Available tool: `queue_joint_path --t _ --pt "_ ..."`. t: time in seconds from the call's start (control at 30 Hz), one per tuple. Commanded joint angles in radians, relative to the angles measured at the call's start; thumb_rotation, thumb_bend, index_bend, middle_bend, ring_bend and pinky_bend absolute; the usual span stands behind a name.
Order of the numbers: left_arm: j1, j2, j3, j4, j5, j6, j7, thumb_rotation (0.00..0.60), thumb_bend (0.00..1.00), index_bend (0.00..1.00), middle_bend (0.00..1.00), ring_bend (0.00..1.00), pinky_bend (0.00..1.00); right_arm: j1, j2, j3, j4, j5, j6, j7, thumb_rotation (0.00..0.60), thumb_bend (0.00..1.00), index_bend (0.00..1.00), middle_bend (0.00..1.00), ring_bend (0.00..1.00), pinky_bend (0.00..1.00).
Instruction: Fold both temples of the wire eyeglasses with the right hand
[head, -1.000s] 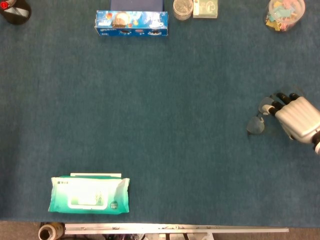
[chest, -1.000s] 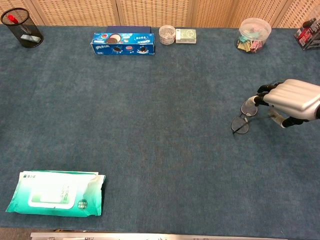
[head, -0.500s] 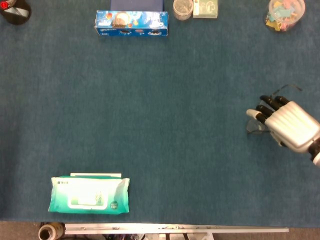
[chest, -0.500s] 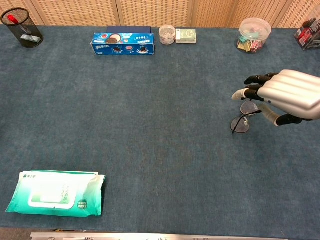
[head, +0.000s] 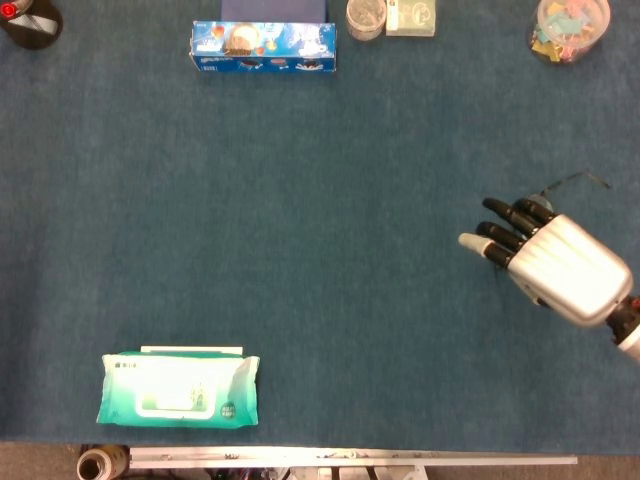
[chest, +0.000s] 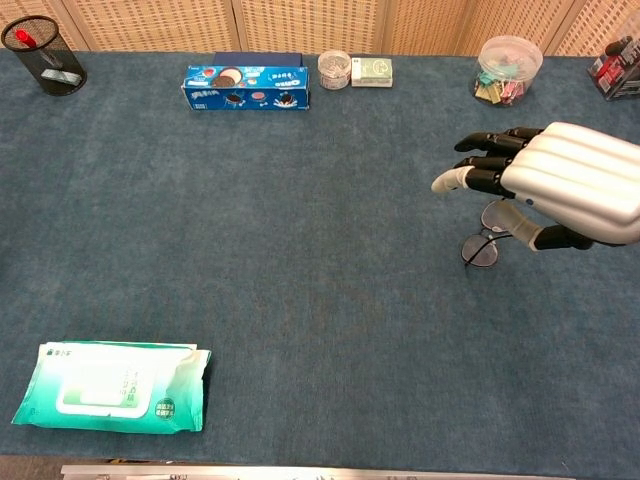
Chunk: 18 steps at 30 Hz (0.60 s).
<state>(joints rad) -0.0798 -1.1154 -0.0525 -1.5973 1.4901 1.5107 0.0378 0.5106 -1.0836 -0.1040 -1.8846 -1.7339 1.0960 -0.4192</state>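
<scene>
The right hand hangs over the right side of the blue table, fingers stretched out flat and apart, holding nothing. The eyeglasses lie on the cloth right beneath it (in the chest view both round lenses show under the palm; from the head camera only a thin temple wire pokes out beyond the hand). Whether the hand touches them, I cannot tell. A pack of wet wipes lies near the front left edge, a cookie box at the back.
</scene>
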Motion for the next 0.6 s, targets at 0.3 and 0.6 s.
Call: queue_joint_path --t 0.3,0.6 --pt "0.004 0.005 -0.001 -0.002 0.003 0.008 -0.009 0.6 0.67 0.49 0.5 0.54 0.71 -0.006 -0.072 0.022 0.058 0.049 -0.059 -0.114 0.6 0.67 0.23 0.3 0.12 0.25" --pt "0.003 0.004 -0.001 -0.002 0.001 0.006 -0.006 0.6 0.67 0.49 0.5 0.54 0.71 -0.006 -0.089 0.045 0.079 0.128 -0.1 -0.19 0.6 0.67 0.23 0.3 0.12 0.25"
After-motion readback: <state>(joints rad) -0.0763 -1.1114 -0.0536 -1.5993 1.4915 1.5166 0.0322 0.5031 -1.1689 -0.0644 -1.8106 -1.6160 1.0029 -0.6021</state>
